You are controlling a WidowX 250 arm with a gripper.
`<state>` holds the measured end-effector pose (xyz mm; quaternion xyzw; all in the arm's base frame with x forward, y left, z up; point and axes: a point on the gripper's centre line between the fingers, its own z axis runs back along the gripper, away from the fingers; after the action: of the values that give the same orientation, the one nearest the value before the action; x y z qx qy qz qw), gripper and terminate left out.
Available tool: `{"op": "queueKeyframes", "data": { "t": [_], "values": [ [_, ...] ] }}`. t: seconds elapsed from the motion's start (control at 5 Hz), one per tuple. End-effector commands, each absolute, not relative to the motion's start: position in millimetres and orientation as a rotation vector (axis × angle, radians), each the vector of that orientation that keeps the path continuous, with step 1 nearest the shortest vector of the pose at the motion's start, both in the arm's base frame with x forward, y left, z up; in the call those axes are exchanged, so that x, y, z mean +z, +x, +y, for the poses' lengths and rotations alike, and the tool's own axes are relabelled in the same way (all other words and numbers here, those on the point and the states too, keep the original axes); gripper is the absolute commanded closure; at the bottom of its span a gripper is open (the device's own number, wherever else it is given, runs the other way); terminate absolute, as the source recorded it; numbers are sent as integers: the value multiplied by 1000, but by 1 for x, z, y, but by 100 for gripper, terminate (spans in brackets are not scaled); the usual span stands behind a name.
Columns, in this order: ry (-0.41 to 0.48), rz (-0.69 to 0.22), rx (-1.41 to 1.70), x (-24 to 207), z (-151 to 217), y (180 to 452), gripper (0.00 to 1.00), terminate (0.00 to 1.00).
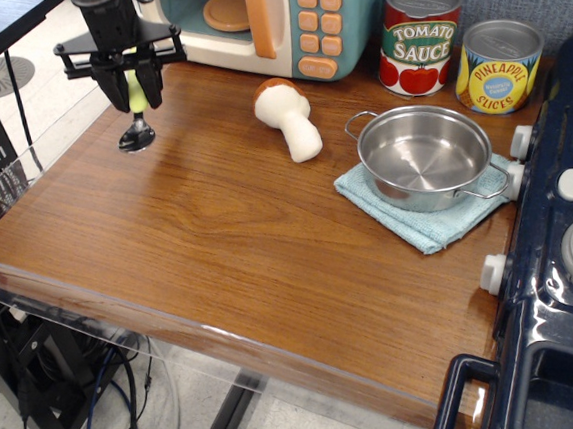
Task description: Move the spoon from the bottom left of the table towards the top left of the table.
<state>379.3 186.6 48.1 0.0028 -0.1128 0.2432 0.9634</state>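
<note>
While the gripper hangs over the far left part of the table, its black fingers are clamped on the spoon, pinching that chunky pale yellow-green handle so the shiny silver bowl points down, right at the wood or just above it, can't tell which. Moving right you've got a toy mushroom lying on its side, then a steel pot sitting on a blue cloth.

The gripper clamps the yellow-green handle of the spoon, which hangs bowl-down. The silver bowl sits at the bench surface near its top-left corner, left of the toy mushroom.
</note>
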Motion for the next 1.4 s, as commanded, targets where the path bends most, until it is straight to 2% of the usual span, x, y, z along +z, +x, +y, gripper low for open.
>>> {"op": "queueKeyframes", "data": {
  "t": [0.0,0.2,0.4,0.8,1.0,1.2],
  "values": [
    [15,-209,440,38,186,394,100,0],
    [12,-187,442,30,186,395,100,0],
    [32,-171,485,27,189,395,0,0],
    [45,-159,535,32,191,395,0,0],
    [68,-180,572,45,190,390,0,0],
    [44,-240,588,66,189,384,0,0]
  ]
}}
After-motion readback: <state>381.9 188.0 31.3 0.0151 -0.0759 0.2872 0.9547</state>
